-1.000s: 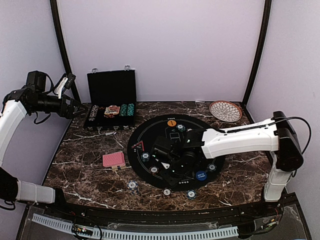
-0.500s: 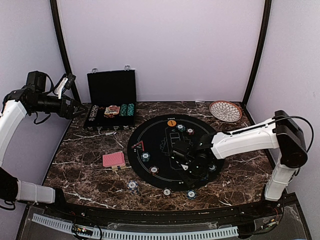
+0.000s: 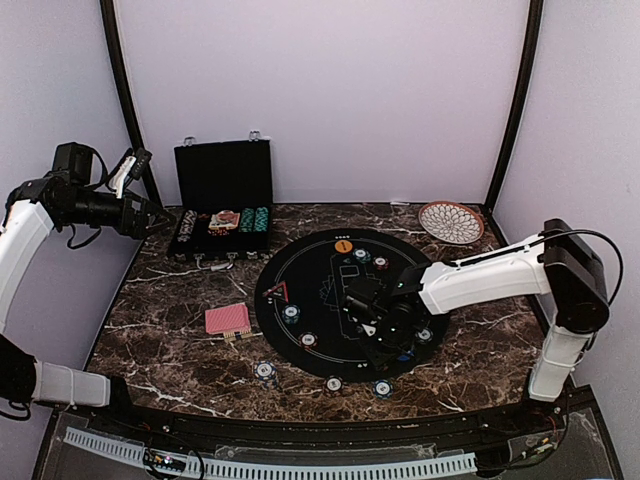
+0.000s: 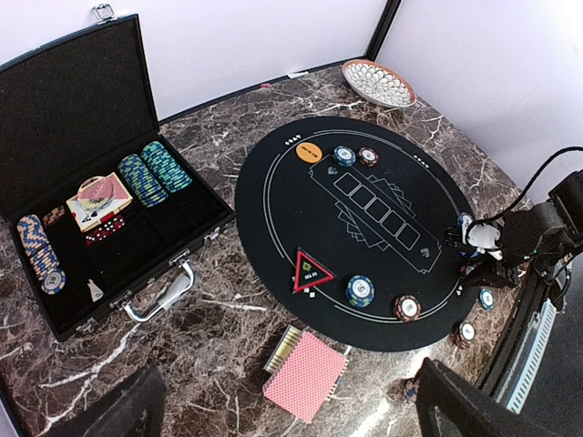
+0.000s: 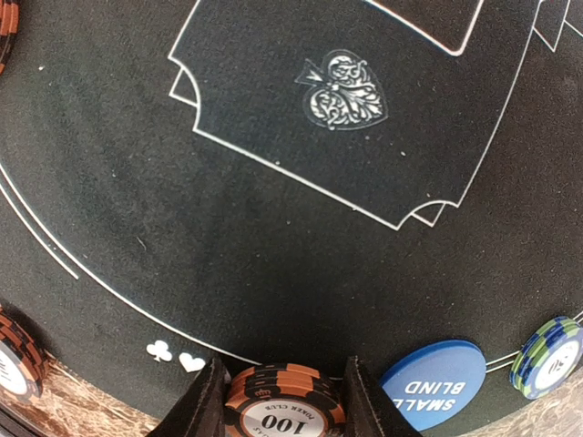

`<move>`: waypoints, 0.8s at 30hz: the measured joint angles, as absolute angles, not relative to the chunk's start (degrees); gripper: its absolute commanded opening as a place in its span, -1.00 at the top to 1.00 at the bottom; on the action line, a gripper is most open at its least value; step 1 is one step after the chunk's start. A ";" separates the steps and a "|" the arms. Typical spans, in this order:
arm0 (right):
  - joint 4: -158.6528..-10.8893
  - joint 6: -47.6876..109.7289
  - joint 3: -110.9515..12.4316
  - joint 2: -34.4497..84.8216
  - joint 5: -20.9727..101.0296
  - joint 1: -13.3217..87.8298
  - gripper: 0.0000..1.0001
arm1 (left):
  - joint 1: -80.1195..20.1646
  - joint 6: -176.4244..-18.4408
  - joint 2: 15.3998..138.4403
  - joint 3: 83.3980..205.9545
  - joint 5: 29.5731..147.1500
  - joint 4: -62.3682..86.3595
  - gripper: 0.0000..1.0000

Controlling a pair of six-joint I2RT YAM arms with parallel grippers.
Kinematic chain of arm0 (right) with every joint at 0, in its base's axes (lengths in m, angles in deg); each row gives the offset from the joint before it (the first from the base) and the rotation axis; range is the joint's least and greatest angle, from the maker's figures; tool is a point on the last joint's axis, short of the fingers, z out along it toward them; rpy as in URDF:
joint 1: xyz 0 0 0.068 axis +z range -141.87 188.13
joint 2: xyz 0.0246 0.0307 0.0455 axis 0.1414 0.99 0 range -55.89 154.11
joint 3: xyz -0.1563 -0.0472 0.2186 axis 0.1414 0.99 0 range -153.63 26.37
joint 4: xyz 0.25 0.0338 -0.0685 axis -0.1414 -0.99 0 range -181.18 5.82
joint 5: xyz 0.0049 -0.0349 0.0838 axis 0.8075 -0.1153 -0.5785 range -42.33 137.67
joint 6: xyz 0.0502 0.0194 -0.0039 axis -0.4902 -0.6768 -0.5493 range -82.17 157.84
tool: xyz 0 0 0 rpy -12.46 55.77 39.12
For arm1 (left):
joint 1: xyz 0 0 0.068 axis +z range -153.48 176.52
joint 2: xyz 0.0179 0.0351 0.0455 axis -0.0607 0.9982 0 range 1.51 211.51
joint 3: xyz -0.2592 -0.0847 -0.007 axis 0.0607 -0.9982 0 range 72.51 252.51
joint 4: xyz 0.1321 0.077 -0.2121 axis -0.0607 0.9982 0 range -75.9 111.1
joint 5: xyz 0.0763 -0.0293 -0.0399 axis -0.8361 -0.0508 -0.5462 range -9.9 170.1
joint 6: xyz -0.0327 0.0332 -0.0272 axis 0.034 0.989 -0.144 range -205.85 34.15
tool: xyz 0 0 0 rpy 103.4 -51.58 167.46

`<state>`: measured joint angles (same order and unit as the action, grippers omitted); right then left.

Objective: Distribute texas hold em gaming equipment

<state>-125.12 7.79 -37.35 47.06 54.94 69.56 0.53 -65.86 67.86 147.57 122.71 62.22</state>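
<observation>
My right gripper (image 5: 282, 390) is shut on a small stack of orange-and-black poker chips (image 5: 284, 405) marked 100, low over the black mat (image 5: 273, 228) near its white rim line. A blue marker disc (image 5: 433, 382) lies just right of the stack, with a green-blue chip (image 5: 547, 355) beyond it. From above, the right gripper (image 3: 385, 335) sits at the mat's front right. The red-backed cards (image 3: 227, 319) lie left of the mat, and the red triangle (image 3: 277, 292) and orange disc (image 3: 343, 245) lie on it. My left gripper (image 3: 160, 215) hangs open, high at the far left.
An open black case (image 3: 222, 200) with chip rows stands at the back left. The wicker plate (image 3: 451, 222) is at the back right. Chips (image 3: 291, 313) rest on the mat's left part, and single chips (image 3: 264, 370) lie on the marble along its front edge.
The right gripper has carried the chip stack a little rightward, from the mat's front middle to the front right, now covering the blue disc from above. The left arm has not moved.
</observation>
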 measured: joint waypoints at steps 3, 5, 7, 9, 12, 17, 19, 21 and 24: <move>-125.32 7.84 -37.50 47.19 54.94 69.56 0.25 | 0.53 -65.84 67.86 147.57 122.71 62.24 -0.98; -125.47 7.97 -37.68 47.28 54.96 69.56 0.25 | 0.53 -65.67 67.86 147.57 122.71 62.24 -0.98; -125.89 8.14 -38.09 47.54 54.96 69.56 0.25 | 0.53 -65.60 67.86 147.57 122.71 62.24 -0.97; -126.61 8.40 -38.95 48.16 54.98 69.56 0.26 | 0.53 -65.54 67.86 147.57 122.71 62.22 -0.97; -127.88 8.84 -40.48 49.23 55.00 69.56 0.27 | 0.53 -65.54 67.86 147.57 122.71 62.22 -0.98; -128.03 9.15 -41.28 49.84 55.02 69.56 0.18 | 0.53 -65.47 67.84 147.57 122.67 62.24 -0.98; -127.99 9.34 -41.28 49.84 55.00 69.53 0.06 | 0.53 -65.45 67.77 147.57 122.67 62.24 -0.98; -127.97 9.52 -41.28 49.84 55.24 69.53 -0.09 | 0.53 -65.43 67.66 147.57 122.64 62.24 -0.98; -127.97 9.30 -41.31 49.79 55.66 69.47 -0.27 | 0.53 -65.30 67.40 147.57 122.62 62.24 -0.98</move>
<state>-127.97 9.30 -41.31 49.79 55.66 69.47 0.53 -65.30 67.40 147.57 122.62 62.24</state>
